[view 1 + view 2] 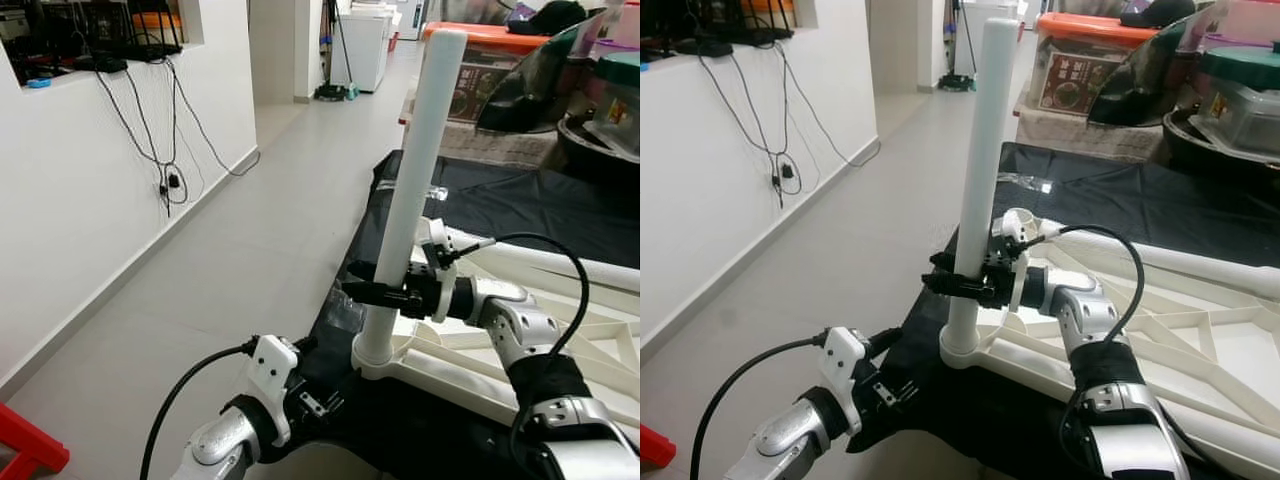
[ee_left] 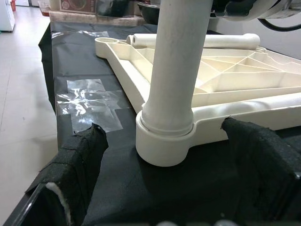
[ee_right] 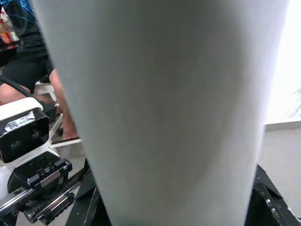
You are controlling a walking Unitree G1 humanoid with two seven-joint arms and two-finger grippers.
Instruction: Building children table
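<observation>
The white children's table top [image 1: 560,350] lies upside down on a black cloth [image 1: 520,205]. A white leg [image 1: 420,170] stands upright in its near corner socket [image 1: 375,355]. My right gripper [image 1: 385,292] is shut on this leg a little above the socket, and the leg [image 3: 164,117] looms close in the right wrist view. Low by the table's corner, my left gripper [image 1: 315,400] is open. Its padded fingers [image 2: 80,165] stand on either side of the socket [image 2: 164,146] without touching it. A second white leg [image 2: 197,41] lies across the far side of the top.
A patch of clear tape [image 2: 89,101] sticks to the cloth near the corner. Storage boxes [image 1: 480,60] are stacked behind the table. To the left lie open grey floor [image 1: 230,260], a white wall with hanging cables [image 1: 160,150], and a red object [image 1: 25,445].
</observation>
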